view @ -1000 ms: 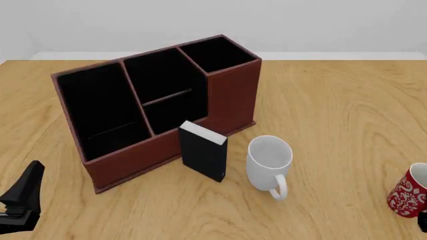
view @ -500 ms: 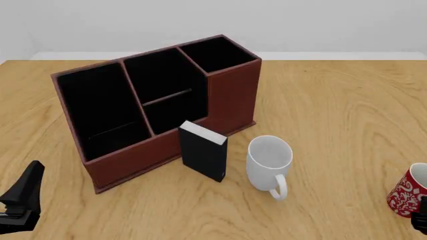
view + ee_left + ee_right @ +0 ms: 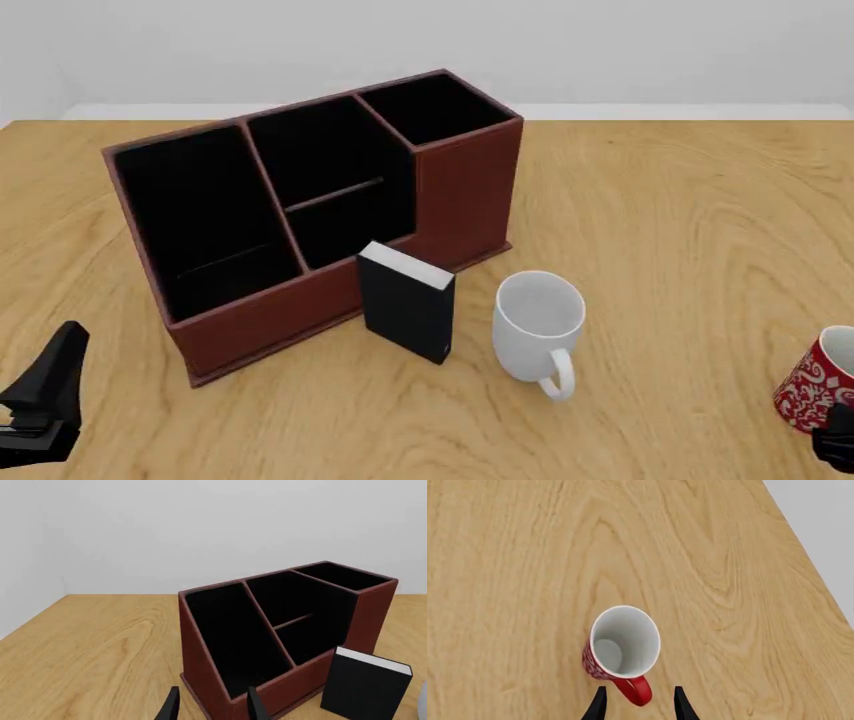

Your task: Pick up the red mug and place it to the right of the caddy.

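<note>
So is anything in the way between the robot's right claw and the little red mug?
No, nothing visible. In the right wrist view the right gripper hangs just above the red mug, its open fingertips either side of the handle, with only bare table around.

No readable text in any view.
The red mug (image 3: 620, 647) carries only a white ornamental pattern, not letters; the caddy (image 3: 454, 190), the black box (image 3: 404, 305) and the white mug (image 3: 537, 325) are unmarked.
</note>
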Robot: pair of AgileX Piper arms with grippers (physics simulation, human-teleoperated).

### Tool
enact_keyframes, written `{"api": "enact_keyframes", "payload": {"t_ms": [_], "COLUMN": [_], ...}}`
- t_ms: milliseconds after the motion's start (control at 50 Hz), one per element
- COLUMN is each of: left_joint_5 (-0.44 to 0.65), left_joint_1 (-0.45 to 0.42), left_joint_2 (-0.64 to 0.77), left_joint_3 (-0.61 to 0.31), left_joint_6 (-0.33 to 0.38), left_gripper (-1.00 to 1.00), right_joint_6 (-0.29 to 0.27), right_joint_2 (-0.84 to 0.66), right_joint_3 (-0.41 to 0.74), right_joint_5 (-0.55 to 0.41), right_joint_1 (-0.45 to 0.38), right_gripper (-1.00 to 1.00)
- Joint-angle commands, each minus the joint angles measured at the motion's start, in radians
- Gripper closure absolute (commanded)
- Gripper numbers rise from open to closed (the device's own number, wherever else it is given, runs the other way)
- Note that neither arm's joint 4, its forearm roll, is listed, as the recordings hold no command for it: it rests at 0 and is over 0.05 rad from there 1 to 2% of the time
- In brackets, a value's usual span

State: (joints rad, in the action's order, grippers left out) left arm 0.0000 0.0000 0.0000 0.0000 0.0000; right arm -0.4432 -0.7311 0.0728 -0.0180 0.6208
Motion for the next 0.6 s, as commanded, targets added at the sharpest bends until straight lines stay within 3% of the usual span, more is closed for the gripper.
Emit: {"api": "enact_keyframes", "payload": {"t_ms": [20,220,480,500,520,600], "left_joint_5": [0.0,0.0,0.0,0.0,0.0,0.0], "left_joint_1": [0.0,0.0,0.0,0.0,0.0,0.0], "left_joint_2": [0.0,0.0,0.0,0.0,0.0,0.0], "left_joint_3": [0.0,0.0,0.0,0.0,0.0,0.0], "left_joint_6": [0.0,0.0,0.0,0.0,0.0,0.0], "left_gripper": [-1.0,-1.0,-1.0,-1.0,-1.0,-1.0], "right_joint_6": [-0.027,-0.06,-0.057,-0.002,-0.036,-0.019], "right_joint_2": [-0.123,-0.202,-0.237,-0.091,-0.154,-0.084], "right_joint_3": [-0.018,-0.015,-0.024,-0.031,-0.032,-0.047], "right_joint_5": [0.112,0.174,0.201,0.078,0.123,0.056], "right_joint_1": [0.026,0.044,0.031,-0.023,-0.004,-0.047], "right_gripper": [-1.0,-1.0,-1.0,1.0,1.0,1.0]}}
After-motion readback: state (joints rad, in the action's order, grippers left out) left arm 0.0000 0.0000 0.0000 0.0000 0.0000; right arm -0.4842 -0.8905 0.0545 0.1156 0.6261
